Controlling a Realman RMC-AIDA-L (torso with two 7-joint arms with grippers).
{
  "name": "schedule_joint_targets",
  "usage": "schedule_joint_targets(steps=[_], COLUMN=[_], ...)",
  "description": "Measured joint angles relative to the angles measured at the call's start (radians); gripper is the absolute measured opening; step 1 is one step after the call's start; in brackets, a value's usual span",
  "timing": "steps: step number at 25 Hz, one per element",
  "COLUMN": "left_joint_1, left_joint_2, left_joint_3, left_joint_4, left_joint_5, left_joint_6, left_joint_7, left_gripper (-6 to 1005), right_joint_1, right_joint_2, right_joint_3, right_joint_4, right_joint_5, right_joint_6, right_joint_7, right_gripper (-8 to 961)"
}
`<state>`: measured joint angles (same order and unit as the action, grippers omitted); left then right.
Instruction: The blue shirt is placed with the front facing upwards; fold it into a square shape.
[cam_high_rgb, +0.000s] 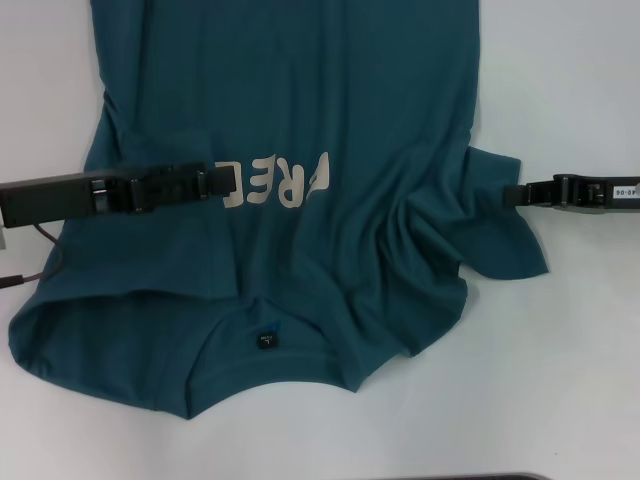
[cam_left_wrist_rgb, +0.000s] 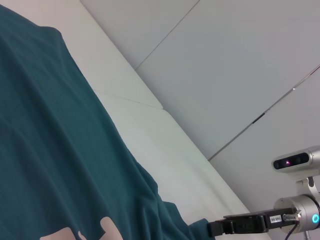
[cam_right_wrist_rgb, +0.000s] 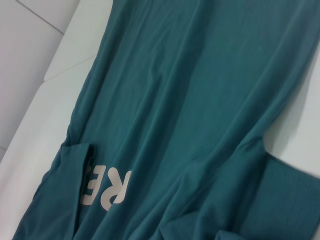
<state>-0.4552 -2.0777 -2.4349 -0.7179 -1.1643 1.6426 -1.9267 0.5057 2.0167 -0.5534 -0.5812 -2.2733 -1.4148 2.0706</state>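
Observation:
The blue shirt lies front up on the white table, its neckline and black label nearest me. It also shows in the left wrist view and the right wrist view. Its left sleeve side is folded inward as a flap over part of the off-white print. My left gripper reaches in from the left and rests at that flap's edge, over the print's hidden letter. My right gripper is at the right sleeve, shut on its edge; fabric bunches toward it. It also appears in the left wrist view.
The white table shows bare on both sides of the shirt and in front of the neckline. A dark cable hangs below my left arm at the left edge. The shirt's hem runs out of the head view at the far side.

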Motion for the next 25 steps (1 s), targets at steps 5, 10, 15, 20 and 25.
schedule_joint_targets(steps=[5, 10, 15, 20, 25], left_joint_1=[0.001, 0.001, 0.001, -0.004, -0.007], left_joint_2=[-0.002, -0.002, -0.004, -0.006, -0.007], left_joint_3=[-0.002, -0.005, -0.006, -0.004, -0.003], left_joint_4=[0.000, 0.000, 0.000, 0.007, 0.009], left_joint_5=[0.000, 0.000, 0.000, -0.001, -0.001], left_joint_6=[0.000, -0.002, -0.009, -0.012, -0.012], left_joint_7=[0.003, 0.004, 0.004, 0.005, 0.002], left_gripper=[887, 887, 887, 887, 888], right_joint_1=[-0.007, -0.038, -0.066, -0.085, -0.103], right_joint_2=[0.002, -0.008, -0.025, -0.039, -0.052], right_joint_3=[0.013, 0.045, 0.092, 0.147, 0.179], right_joint_4=[-0.004, -0.011, -0.014, -0.026, -0.043], right_joint_5=[0.002, 0.033, 0.050, 0.051, 0.052], right_joint_6=[-0.004, -0.027, -0.045, -0.070, -0.088], right_joint_7=[-0.016, -0.040, -0.043, -0.051, -0.048], right_gripper=[1, 1, 1, 1, 1])
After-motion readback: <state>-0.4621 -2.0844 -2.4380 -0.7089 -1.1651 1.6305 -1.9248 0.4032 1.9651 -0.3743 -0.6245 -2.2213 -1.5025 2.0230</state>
